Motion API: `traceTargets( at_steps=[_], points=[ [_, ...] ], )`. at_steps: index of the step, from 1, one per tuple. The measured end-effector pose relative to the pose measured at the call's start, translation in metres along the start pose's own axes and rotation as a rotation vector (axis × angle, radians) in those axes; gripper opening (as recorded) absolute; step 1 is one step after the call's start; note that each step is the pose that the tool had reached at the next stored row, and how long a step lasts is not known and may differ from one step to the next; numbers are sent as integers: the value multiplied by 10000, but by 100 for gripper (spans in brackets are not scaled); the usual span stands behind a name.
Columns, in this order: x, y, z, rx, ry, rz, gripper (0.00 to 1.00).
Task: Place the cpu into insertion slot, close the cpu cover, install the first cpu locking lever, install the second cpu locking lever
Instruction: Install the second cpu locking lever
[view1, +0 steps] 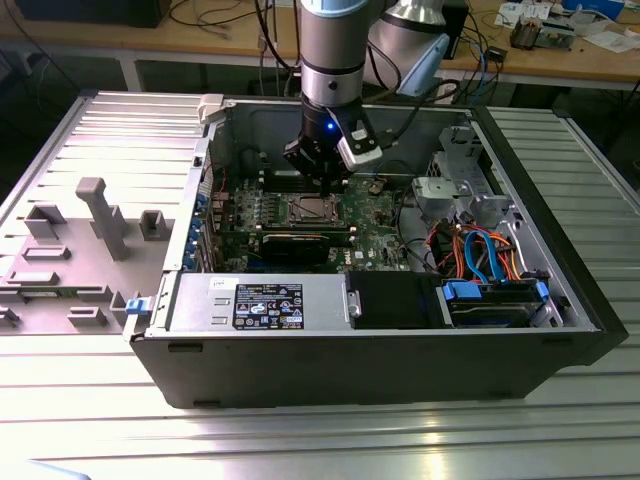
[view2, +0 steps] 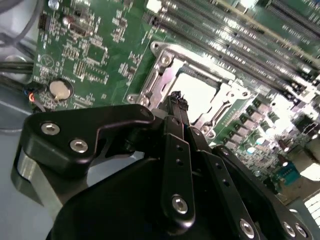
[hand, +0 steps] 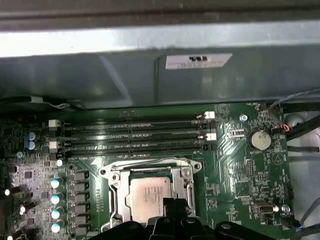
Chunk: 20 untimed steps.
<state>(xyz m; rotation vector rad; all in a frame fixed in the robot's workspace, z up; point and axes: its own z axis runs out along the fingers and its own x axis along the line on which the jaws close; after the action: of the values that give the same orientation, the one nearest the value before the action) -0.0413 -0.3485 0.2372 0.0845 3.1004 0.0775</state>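
the tool (view1: 325, 180) is hanging over the green motherboard (view1: 375, 212) inside the open computer case (view1: 400, 350), which is lying on its side on the ribbed metal counter (view1: 300, 440). in the second wrist view its black fingers (view2: 175, 112) are pressing together with no gap between them and nothing between the pads, so the tool is closed and holding nothing. the fingertips are hovering just above the edge of the socket, and whether they are touching the metal i cannot tell.

the cpu (hand: 150, 192) is sitting flat in the insertion slot (hand: 181, 196), its silver-grey top showing through the square cut-out of the cpu cover (hand: 116, 195), which is lying down around the chip. in the first wrist view the tool's tip (hand: 175, 206) is overlapping the near edge of the cpu. in the second wrist view the cpu (view2: 197, 90) is lying just beyond the fingertips.

the long memory slots (hand: 135, 135) are running beside the socket, between it and the case wall. a round coin battery (hand: 260, 139) is sitting on the board, well apart from the socket.
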Motion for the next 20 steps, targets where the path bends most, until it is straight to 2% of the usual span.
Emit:
traceTargets(
  at_steps=[2,3,4,5,6,9,12,14,16,20],
  points=[
    [-1,-61,1,2,-1,0,11],
    [-2,-105,0,8,0,-1,11],
    [-1,-176,-2,9,-1,-2,11],
    [39,-268,-8,13,-2,0,11],
    [146,-310,-14,11,0,-31,11],
    [213,-345,-18,13,1,-45,11],
    [262,-453,-23,11,1,-50,11],
    [264,-453,-23,11,2,-52,11],
    [265,-454,-23,-28,4,-51,11],
    [265,-454,-23,-33,4,-51,11]
  ],
)
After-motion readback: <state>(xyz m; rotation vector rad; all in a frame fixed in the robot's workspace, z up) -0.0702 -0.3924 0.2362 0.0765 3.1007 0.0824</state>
